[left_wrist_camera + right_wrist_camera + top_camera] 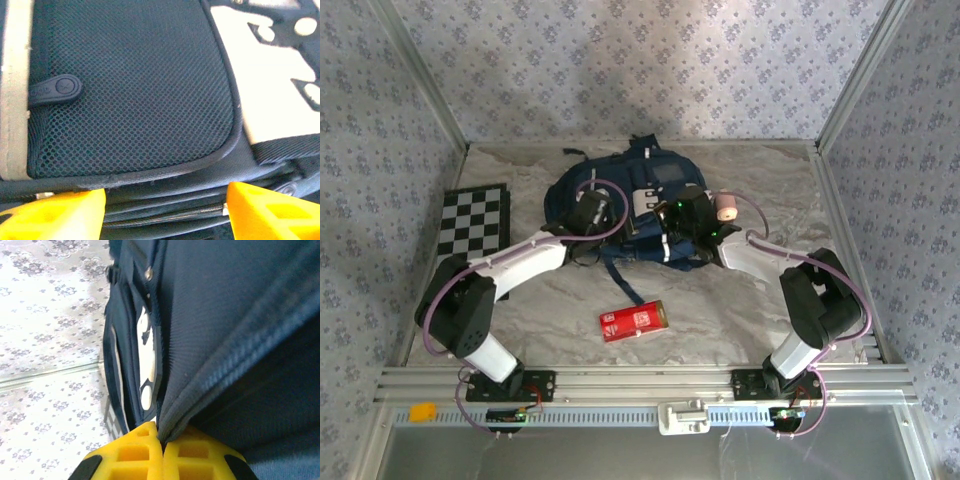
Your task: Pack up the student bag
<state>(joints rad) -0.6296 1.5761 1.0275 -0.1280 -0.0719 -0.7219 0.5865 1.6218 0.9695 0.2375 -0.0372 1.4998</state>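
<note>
**Both my grippers at the student bag**

The student bag (620,205) lies flat on the marbled table (740,300), beneath both my wrists. My right gripper (161,439) is at the bag's right side, its yellow jaws pressed together on a fold of the navy fabric. My left gripper (165,210) is over the bag's left side, jaws spread wide at the edge of the mesh pocket (135,85). A red carton (633,321) lies apart, nearer than the bag, and a checkerboard (472,220) lies left of the bag
</note>
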